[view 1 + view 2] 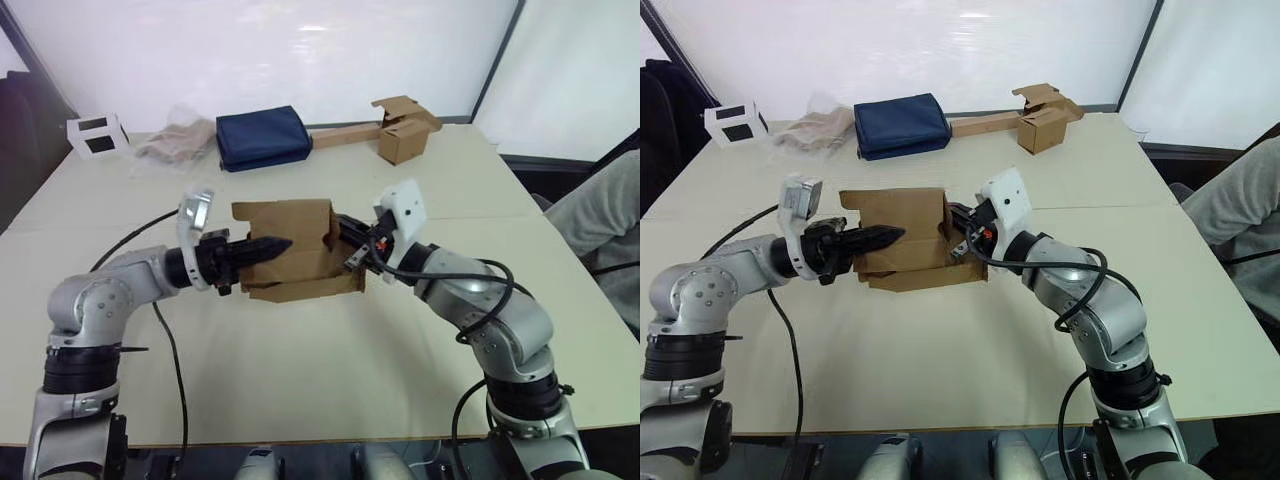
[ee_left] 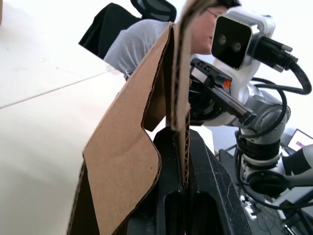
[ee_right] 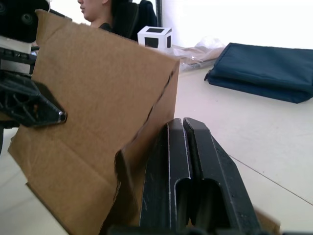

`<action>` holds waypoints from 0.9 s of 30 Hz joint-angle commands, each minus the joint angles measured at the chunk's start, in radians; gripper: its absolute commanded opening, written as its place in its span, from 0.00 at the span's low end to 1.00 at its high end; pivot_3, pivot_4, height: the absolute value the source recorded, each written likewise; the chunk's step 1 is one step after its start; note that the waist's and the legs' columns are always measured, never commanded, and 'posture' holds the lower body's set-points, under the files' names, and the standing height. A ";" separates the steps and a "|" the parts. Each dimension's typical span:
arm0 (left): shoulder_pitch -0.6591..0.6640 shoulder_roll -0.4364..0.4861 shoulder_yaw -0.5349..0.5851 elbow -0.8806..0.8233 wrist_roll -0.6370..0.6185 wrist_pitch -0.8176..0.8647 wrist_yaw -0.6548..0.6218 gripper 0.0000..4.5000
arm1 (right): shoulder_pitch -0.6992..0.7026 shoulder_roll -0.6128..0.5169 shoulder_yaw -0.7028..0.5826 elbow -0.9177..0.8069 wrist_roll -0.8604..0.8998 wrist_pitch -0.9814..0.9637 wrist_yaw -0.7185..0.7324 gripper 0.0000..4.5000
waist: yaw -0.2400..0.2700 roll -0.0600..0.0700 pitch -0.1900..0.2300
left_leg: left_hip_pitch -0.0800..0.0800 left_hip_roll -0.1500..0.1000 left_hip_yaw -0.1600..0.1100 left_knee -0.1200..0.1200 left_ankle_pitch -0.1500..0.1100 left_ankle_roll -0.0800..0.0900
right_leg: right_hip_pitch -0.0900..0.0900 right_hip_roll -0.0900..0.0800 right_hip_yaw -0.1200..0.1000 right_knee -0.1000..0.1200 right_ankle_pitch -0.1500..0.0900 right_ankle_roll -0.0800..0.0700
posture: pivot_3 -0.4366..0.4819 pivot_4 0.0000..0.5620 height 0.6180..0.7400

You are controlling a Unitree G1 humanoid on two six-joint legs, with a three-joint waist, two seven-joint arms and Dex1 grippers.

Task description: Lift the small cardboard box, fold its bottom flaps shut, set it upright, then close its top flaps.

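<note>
The small cardboard box (image 1: 292,250) hangs above the surface (image 1: 330,350) between both arms; left pincer (image 1: 278,244) clamps a cardboard wall, right pincer (image 3: 182,128) pressed together against its side

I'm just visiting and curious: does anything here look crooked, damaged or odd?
The small box looks squashed rather than cube-shaped: it is held between the left gripper and right gripper, with flaps splayed unevenly. One cardboard edge is pinched in the left gripper. Nothing looks spilled or torn.

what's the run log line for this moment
box: small cardboard box above table | left gripper: shut, against box | right gripper: shut, at box's side
</note>
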 commanded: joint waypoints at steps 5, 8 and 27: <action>-0.019 0.014 0.031 -0.015 -0.032 0.001 0.026 0.01 | -0.006 -0.024 -0.041 -0.044 -0.008 -0.006 0.009 0.00 | 0.000 0.000 0.000 | 0.000 0.000 0.000 0.000 0.000 0.000 | 0.000 0.000 0.000 0.000 0.000 0.000 | 0.48 0.27 1.00; -0.015 0.018 0.030 -0.015 -0.034 0.003 0.029 0.01 | -0.009 -0.037 -0.065 -0.039 -0.007 -0.007 0.010 0.00 | 0.001 0.000 0.000 | 0.000 0.000 0.000 0.000 0.000 0.000 | 0.000 0.000 0.000 0.000 0.000 0.000 | 0.48 0.27 1.00; -0.039 0.008 0.038 -0.029 -0.085 0.050 0.075 0.01 | 0.032 0.012 -0.008 -0.032 0.015 -0.007 0.056 0.00 | 0.000 0.000 0.000 | 0.000 0.000 0.000 0.000 0.000 0.000 | 0.000 0.000 0.000 0.000 0.000 0.000 | 0.48 0.27 1.00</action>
